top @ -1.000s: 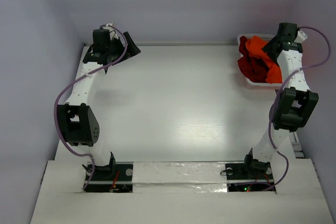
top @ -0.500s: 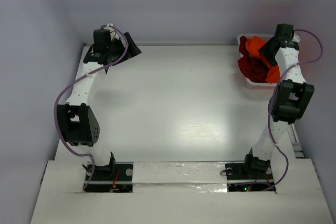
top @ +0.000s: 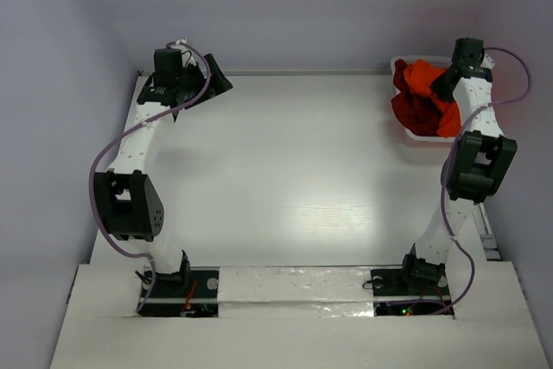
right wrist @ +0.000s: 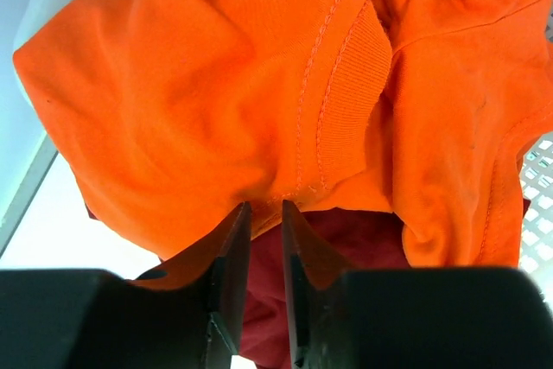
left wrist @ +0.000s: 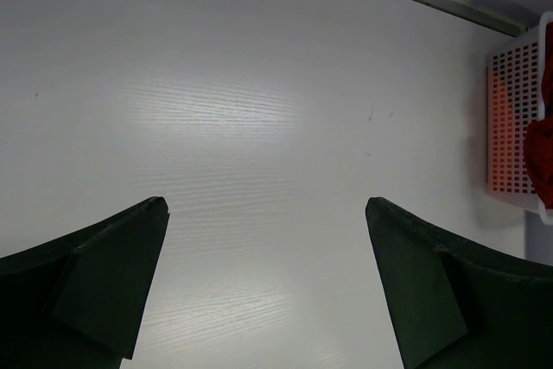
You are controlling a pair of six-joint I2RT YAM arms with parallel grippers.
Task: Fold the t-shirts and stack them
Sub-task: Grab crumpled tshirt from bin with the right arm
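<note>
A bright orange t-shirt [top: 422, 74] lies crumpled on top of a dark red t-shirt [top: 409, 111] in the white lattice basket [top: 422, 136] at the far right corner. My right gripper [top: 442, 85] is over the basket. In the right wrist view its fingers [right wrist: 266, 206] are closed to a narrow gap on a fold of the orange t-shirt [right wrist: 216, 84] just below the ribbed collar, with the dark red t-shirt [right wrist: 346, 239] beneath. No pink t-shirt shows. My left gripper [top: 216, 84] is open and empty at the far left, over bare table [left wrist: 266, 213].
The basket [left wrist: 510, 127] stands against the back wall at the table's right edge, and some dark red cloth [left wrist: 544, 153] shows in it. Purple cables loop off both arms. The walls stand close on the left, back and right.
My right wrist has moved a little lower over the basket, and its elbow has shifted left. The left arm has not moved.
</note>
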